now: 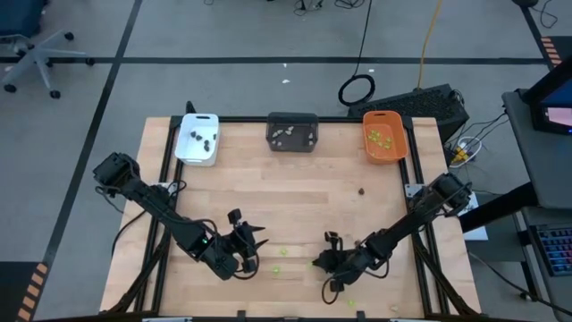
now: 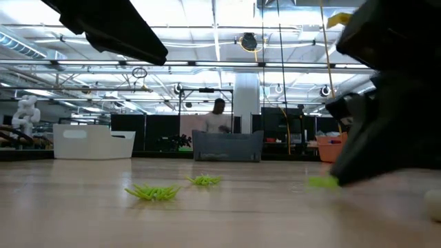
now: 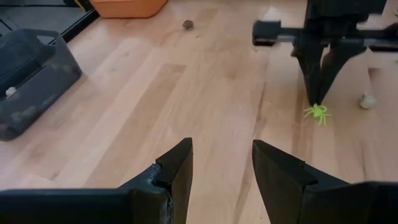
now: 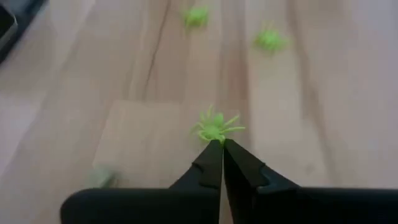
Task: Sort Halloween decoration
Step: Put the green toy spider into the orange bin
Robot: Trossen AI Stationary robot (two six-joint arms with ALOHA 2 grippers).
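Observation:
Small lime green spider pieces lie on the wooden table near its front edge. One green spider [image 4: 214, 127] lies at the tips of my right gripper [image 4: 219, 146], which is shut; the left wrist view also shows this spider [image 3: 318, 112] on the table under those fingers. Two more green spiders [image 4: 196, 16] [image 4: 270, 40] lie beyond it. My left gripper [image 3: 222, 163] hovers open to the left of them [image 1: 253, 243], holding nothing. A pale beige piece [image 3: 368, 101] and a dark piece [image 3: 188, 24] lie loose on the table. My right gripper has its two fingertips closed together at the near edge of the green spider [image 4: 212, 138]. The fingers slant down from the table's right and slightly far side. The spider lies flat on the table. Whether a leg is pinched between the tips does not show.
Three trays stand along the far edge: white [image 1: 197, 152] with dark pieces, dark grey [image 1: 292, 143] with pale pieces, orange [image 1: 384, 152] with green pieces. Another green piece [image 1: 350, 302] lies near the front edge. Bare wood lies between the trays and the grippers.

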